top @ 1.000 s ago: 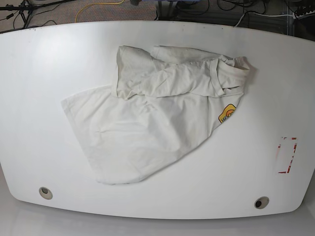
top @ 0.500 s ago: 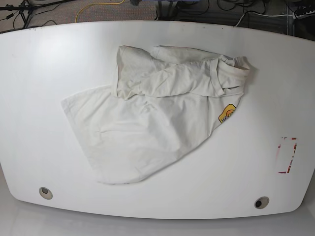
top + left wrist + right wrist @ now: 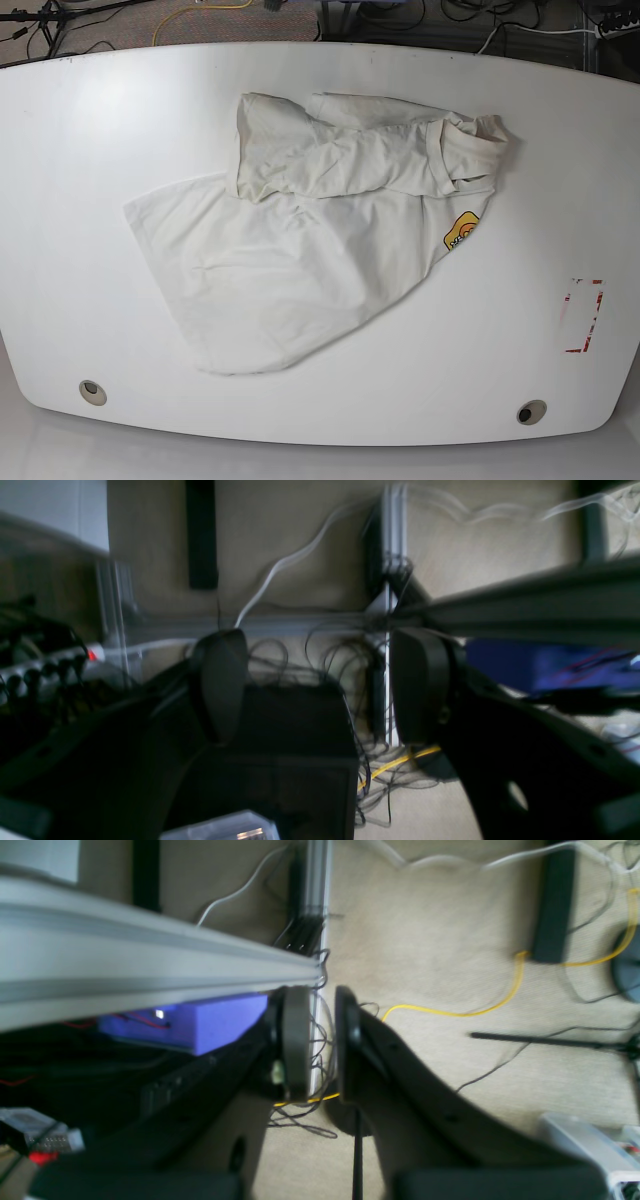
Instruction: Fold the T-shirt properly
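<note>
Base view, worktop: a white worktop (image 3: 520, 350) with a curved near edge fills most of the view; a round grommet (image 3: 93, 393) sits near each lower corner; red-and-white tape marks (image 3: 597, 315) lie toward the right side.
Base view, T-shirt: the off-white T-shirt (image 3: 290, 270) lies on the worktop, left of the tape marks; its upper part is folded over and bunched, with a layer laid across the body; the lower part spreads toward the lower left, lightly wrinkled.
Base view, logo patch: the yellow-and-orange patch (image 3: 462, 230) shows at the right edge of the shirt, just below the bunched cloth.
Base view, cables: a yellow cable (image 3: 200, 8) and several dark ones run beyond the far edge.
Left wrist view, left end effector: the left end effector (image 3: 320, 685) holds its two dark fingers wide apart, with nothing between them; floor and cables show behind.
Right wrist view, right end effector: the right end effector (image 3: 321, 1040) has its fingers narrowly spaced, a slim gap between them and no cloth held; a blue-violet box (image 3: 230, 1022) appears to the left, beyond the fingers.
</note>
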### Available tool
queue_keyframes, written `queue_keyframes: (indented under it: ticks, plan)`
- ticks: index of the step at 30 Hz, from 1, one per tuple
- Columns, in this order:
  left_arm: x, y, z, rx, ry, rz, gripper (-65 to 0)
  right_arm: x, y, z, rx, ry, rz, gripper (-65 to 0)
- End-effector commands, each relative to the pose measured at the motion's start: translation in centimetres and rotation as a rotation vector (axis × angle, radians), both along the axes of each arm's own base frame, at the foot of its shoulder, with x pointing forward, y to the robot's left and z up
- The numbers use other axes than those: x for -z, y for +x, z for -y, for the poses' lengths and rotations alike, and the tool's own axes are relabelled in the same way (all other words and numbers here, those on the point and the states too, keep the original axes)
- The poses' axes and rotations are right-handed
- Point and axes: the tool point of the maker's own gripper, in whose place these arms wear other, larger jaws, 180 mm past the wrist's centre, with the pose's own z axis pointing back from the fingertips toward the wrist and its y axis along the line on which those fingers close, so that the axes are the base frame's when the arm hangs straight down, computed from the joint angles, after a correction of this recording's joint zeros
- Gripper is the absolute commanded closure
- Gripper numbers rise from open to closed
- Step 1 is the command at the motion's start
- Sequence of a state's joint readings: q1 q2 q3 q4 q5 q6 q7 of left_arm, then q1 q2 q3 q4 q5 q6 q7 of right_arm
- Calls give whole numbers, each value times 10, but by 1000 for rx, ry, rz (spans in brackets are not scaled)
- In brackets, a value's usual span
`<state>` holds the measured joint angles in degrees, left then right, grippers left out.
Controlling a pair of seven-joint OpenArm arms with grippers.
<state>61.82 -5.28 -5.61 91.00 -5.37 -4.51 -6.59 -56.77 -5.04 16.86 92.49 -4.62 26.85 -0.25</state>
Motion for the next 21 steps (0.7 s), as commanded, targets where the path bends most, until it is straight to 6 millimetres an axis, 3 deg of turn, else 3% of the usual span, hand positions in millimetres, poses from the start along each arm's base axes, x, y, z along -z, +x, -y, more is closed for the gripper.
queue_keyframes:
  ticks: [1, 11, 21]
  plan:
    - [8, -5, -3, -9, 2, -10, -410, 13, -3, 2, 16, 13, -12, -84]
    - [47, -5, -12, -39, 11, -61, -410, 54, -12, 8, 27, 34, -94, -84]
    - [77, -1, -17, -61, 13, -103, -410, 76, -6, 9, 34, 49, -125, -84]
